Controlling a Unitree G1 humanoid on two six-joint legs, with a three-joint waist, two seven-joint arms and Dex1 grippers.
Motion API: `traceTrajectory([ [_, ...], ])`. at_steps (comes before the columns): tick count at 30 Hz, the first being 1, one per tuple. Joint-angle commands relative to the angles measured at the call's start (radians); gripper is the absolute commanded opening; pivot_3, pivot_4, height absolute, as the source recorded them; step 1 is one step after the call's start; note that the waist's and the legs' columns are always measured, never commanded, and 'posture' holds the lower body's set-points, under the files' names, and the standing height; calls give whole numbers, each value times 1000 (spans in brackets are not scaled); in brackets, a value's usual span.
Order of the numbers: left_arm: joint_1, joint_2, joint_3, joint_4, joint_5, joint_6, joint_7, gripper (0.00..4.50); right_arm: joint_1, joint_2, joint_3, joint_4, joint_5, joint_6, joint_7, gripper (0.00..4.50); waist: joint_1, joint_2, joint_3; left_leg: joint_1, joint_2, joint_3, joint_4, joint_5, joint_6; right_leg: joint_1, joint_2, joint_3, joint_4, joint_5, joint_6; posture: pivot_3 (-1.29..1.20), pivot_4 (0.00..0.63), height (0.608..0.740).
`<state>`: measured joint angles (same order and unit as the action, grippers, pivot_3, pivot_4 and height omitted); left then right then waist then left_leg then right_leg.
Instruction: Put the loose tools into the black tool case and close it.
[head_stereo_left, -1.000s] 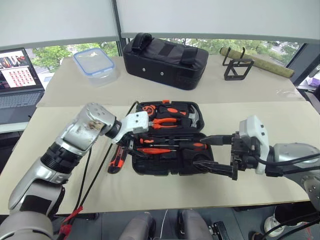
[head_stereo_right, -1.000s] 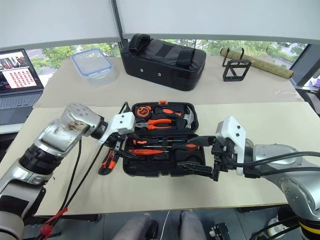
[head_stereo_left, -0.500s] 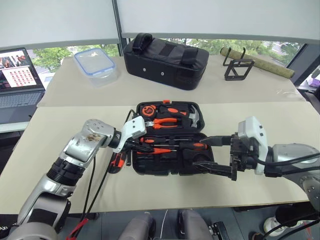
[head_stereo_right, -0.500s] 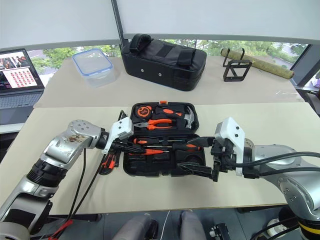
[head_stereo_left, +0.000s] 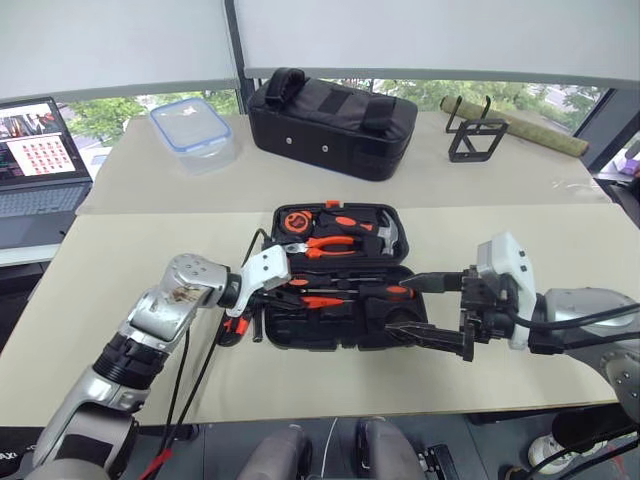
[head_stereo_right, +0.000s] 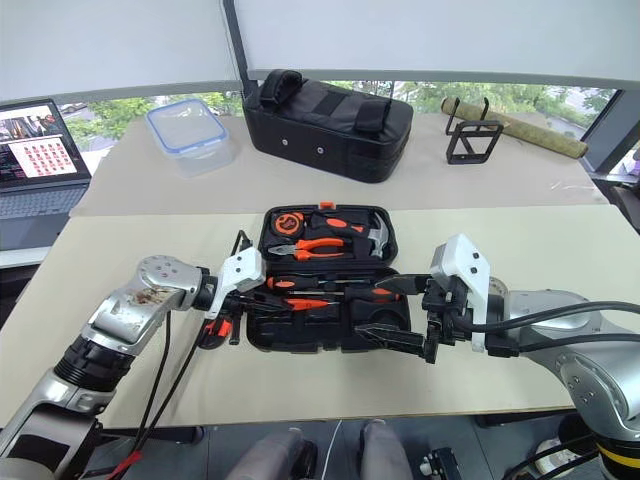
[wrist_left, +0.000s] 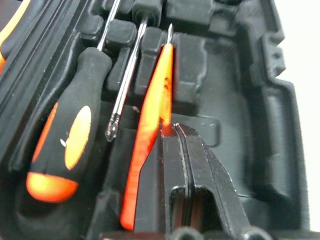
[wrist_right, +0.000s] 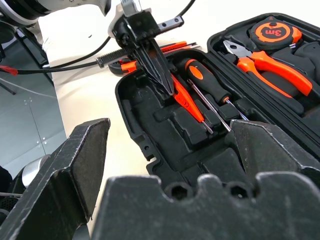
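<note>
Left gripper (wrist_left: 175, 131), fingers pressed together, touches the small orange screwdriver (wrist_left: 150, 120) inside the black tool case (head_stereo_left: 340, 330), utility knife (head_stereo_left: 236, 325) at nine o'clock, while the wide-open, empty right gripper (head_stereo_left: 425, 312) hovers at four o'clock.

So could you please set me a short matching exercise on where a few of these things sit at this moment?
Things:
1. utility knife
2. tape measure
3. small orange screwdriver
4. clear lidded box

Places:
A. far table, beside the laptop
B. on the near table, just outside the tool case's left edge
C. lid half of the tool case
D. base half, under the left gripper's shut fingertips

Pairs: 1-B, 2-C, 3-D, 4-A
</note>
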<state>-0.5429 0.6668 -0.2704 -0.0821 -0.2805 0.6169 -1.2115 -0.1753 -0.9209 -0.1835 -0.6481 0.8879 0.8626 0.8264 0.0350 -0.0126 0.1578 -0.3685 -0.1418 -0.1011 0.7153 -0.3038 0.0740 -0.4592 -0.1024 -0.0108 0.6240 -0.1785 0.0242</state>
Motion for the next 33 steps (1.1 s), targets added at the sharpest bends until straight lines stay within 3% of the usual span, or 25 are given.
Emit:
traceTrajectory([
  [1, -18, 1, 35, -48, -45, 15, -7, 18, -9, -3, -4, -4, 12, -7, 9, 4500, 2, 0, 0, 0, 0, 0, 0, 0, 0, 0, 0, 0, 0, 0, 0, 0, 150, 716],
  [13, -37, -101, -30, 147, 108, -188, 107, 18, -7, -2, 5, -8, 23, -2, 9, 4500, 14, 0, 0, 0, -1, 0, 1, 0, 0, 2, -2, -1, -1, 0, 0, 0, 150, 716],
  [19, -13, -106, -15, 126, 99, -188, 102, 18, 8, -2, 0, -21, 31, 1, 3, 4500, 17, 0, 0, 0, -1, 0, 2, 0, 0, 2, -2, -1, 0, 0, 0, 0, 150, 716],
  [25, -49, -137, 71, 65, -34, -100, 75, 18, 5, -1, 5, -18, 36, 1, 3, 4500, 14, -1, 0, -1, -1, 0, 3, 0, 0, 1, -2, -1, 0, 0, 0, 0, 150, 716],
  [33, -39, -132, 3, 119, 51, -175, 87, 18, -18, 6, 20, 2, 37, 2, -3, 4500, 5, 0, 0, -1, 0, 0, 1, 0, 0, 1, -2, -1, 0, 0, 0, 0, 150, 716],
])
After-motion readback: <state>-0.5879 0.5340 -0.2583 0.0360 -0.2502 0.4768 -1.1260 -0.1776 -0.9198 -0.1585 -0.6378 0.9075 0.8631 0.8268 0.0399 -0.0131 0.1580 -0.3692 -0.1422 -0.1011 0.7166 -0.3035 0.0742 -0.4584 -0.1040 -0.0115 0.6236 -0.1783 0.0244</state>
